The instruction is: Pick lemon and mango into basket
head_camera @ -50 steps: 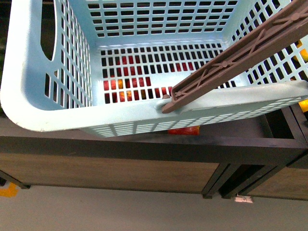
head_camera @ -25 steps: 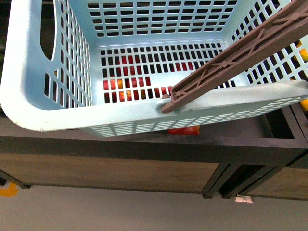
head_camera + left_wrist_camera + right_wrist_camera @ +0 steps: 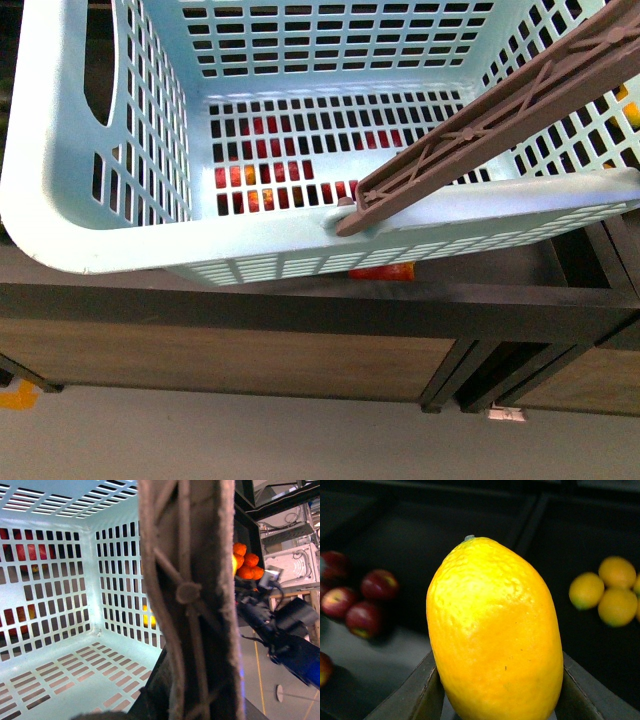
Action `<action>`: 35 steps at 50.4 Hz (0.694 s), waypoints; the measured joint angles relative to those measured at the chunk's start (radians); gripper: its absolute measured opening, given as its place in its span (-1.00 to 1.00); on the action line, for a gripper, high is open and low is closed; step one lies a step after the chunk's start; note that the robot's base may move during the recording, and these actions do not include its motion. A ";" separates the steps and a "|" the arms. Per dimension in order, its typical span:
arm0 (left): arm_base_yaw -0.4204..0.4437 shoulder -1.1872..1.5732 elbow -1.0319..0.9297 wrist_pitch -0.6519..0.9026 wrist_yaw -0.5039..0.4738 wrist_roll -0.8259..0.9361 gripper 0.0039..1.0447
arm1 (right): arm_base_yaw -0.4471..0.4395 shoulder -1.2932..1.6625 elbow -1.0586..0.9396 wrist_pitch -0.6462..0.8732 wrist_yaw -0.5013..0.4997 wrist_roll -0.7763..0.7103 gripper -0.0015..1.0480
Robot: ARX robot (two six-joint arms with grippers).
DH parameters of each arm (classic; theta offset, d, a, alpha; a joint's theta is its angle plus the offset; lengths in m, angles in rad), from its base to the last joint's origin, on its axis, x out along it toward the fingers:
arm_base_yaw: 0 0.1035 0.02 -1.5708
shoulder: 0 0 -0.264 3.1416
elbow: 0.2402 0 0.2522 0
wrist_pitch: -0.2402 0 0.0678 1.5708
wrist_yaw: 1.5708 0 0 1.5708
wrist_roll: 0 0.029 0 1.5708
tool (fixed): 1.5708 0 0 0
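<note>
Clamping the lemon (image 3: 495, 630) in the right gripper (image 3: 497, 695), with one dark finger (image 3: 412, 695) pressing on each long flank, seemingly nearer one end than the middle. Judging it light, firm and slightly springy, with a pebbled, waxy rind. Expecting some slipping or pivoting from a hold near the tapered end, and rating a grip across the widest belly as safer. Squeezing moderately is probably enough to stop rolling without bruising the skin.

Looking past one finger to red apples (image 3: 365, 605) and past the other to yellow fruits, both well apart from the gripper on a dark surface beyond it.

Hanging tilted in front of the robot by a brown handle (image 3: 480, 120), the basket (image 3: 60, 150) is showing a bare slotted floor. Crowding the left wrist camera with that handle and hiding the left gripper's fingers, so not telling whether parted or closed.

Reckoning on carrying the lemon over the rim and letting go low, since dropping from height is risking a bounce off stiff plastic.
</note>
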 joint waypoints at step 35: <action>0.000 0.000 0.000 0.000 0.000 0.000 -0.92 | 0.454 -0.582 -0.458 0.142 0.156 0.216 -0.08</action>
